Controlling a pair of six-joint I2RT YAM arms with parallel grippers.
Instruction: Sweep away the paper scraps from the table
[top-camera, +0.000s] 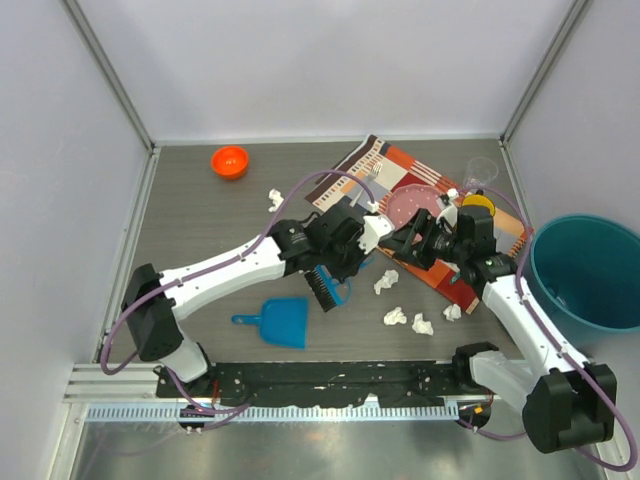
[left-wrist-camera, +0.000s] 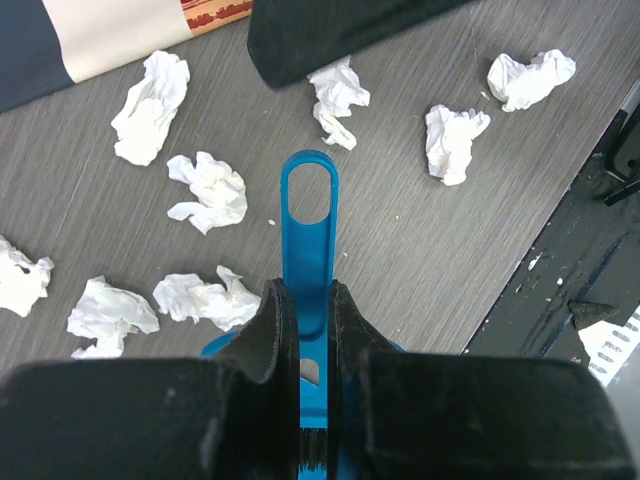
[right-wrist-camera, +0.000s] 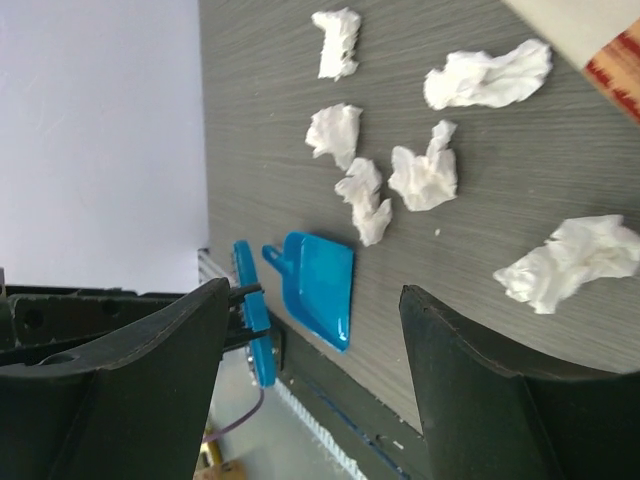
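Left claw of mine is clamped on the blue brush handle above the table; paper scraps lie scattered around it. Right claw gapes wide apart above more scraps.

The paper scraps are white against the dark grey wood-grain desk. The dustpan and the brush handle are bright blue, and the bristles are black. The bowl is orange and the bin teal. The placemat is a striped patchwork of orange, cream and dark.
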